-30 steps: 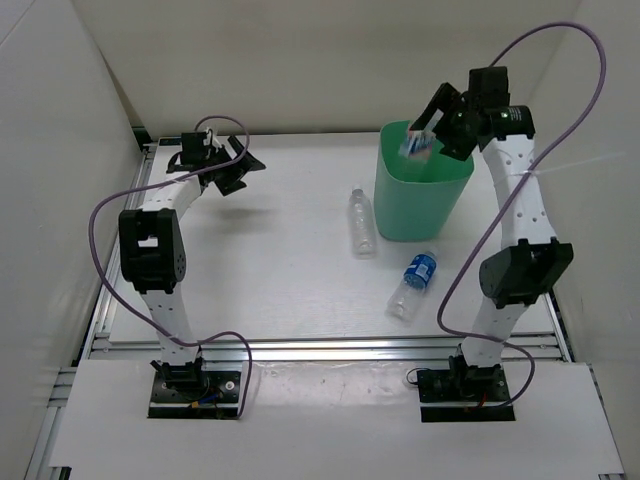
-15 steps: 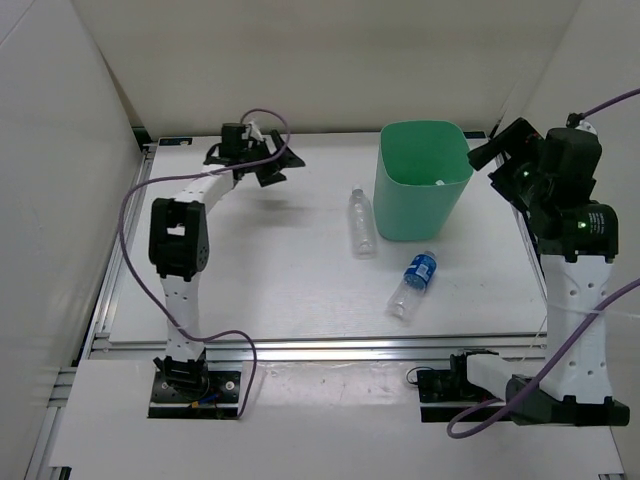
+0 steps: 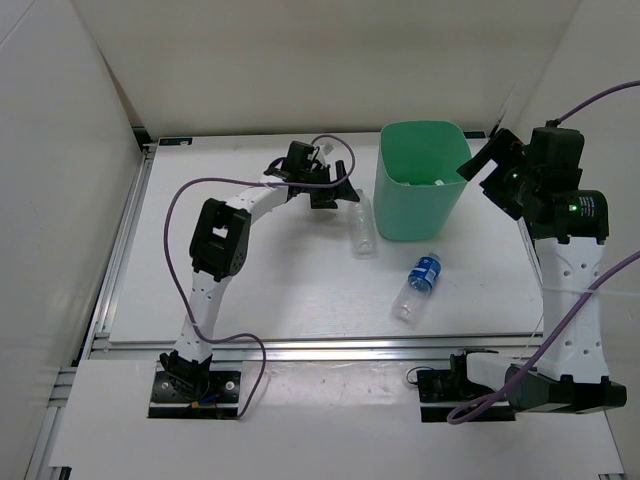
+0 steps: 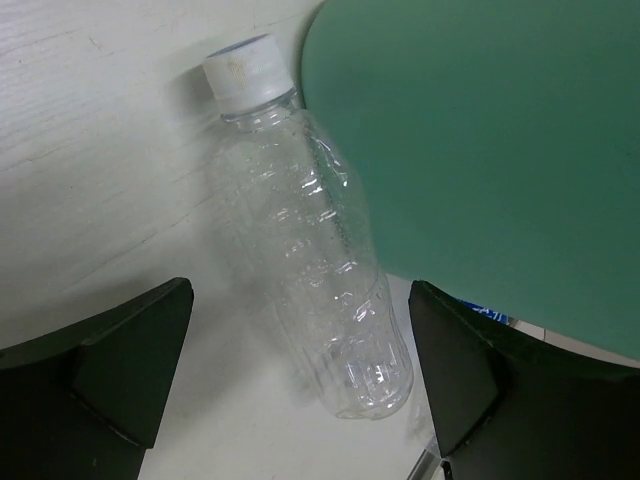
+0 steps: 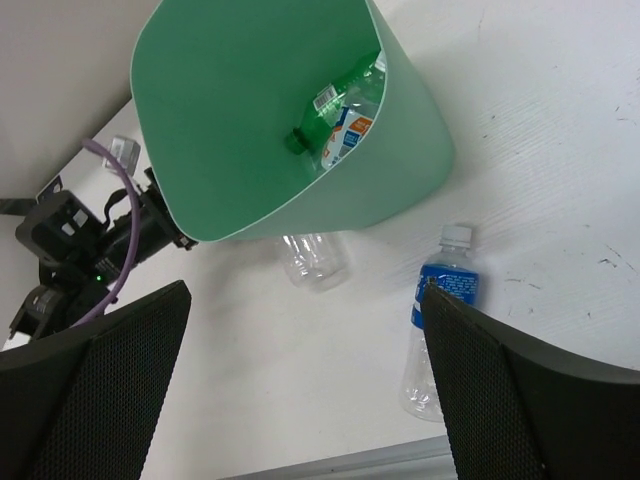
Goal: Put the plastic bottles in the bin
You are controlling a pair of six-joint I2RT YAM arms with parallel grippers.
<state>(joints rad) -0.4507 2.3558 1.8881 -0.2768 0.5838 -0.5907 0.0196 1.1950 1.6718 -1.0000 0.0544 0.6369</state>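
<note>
The mint-green bin (image 3: 415, 212) stands at the back right of the table. A plain clear bottle (image 3: 362, 226) lies just left of it. My left gripper (image 3: 335, 193) hovers over this bottle's cap end, open and empty. In the left wrist view the clear bottle (image 4: 320, 260) lies between the spread fingers of the left gripper (image 4: 300, 330), against the bin wall (image 4: 500, 150). A blue-labelled bottle (image 3: 418, 284) lies in front of the bin. My right gripper (image 3: 487, 168) is open and empty beside the bin's right rim. The right wrist view shows a green bottle (image 5: 345, 100) and a labelled bottle (image 5: 352, 133) inside the bin (image 5: 250, 150).
White walls close in the table at the back and both sides. A metal rail (image 3: 330, 348) runs along the table's front edge. The left arm's purple cable (image 3: 185, 200) loops above the left half of the table.
My right gripper held a labelled bottle over the bin, let it go and drew back to the right. My left gripper swung from the back left to over the clear bottle.
</note>
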